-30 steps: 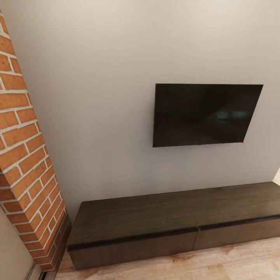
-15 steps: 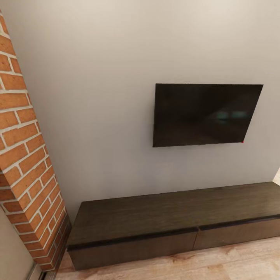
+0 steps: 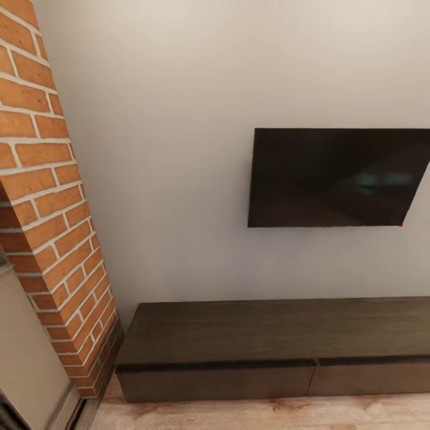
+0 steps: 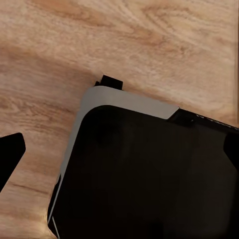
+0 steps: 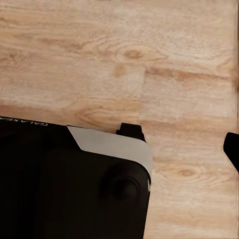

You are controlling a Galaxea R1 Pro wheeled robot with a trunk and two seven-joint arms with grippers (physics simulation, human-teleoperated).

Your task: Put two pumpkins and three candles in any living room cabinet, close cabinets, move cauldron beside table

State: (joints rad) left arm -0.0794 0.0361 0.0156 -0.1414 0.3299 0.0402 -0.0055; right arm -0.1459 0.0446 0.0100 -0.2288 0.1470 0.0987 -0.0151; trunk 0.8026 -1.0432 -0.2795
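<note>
Where the wall meets the plank floor, the cabinet spans the lower frame, drawers shut, under the TV, beside the brick fireplace at left. Each end effector's state cannot be told.

Head view: even, soft, diffuse illumination with no single visible source. The pale wall grades from brighter at the upper right to greyer lower down. The black TV carries a faint blurred bluish reflection. The cabinet top is dim and low in contrast, with a dark band under its front edge. Verticals lean markedly: the brick fireplace tilts, a wide-angle effect. Rendering is slightly soft overall. Wrist views: the wood floor is warmly lit, and the robot base is nearly featureless black.
</note>
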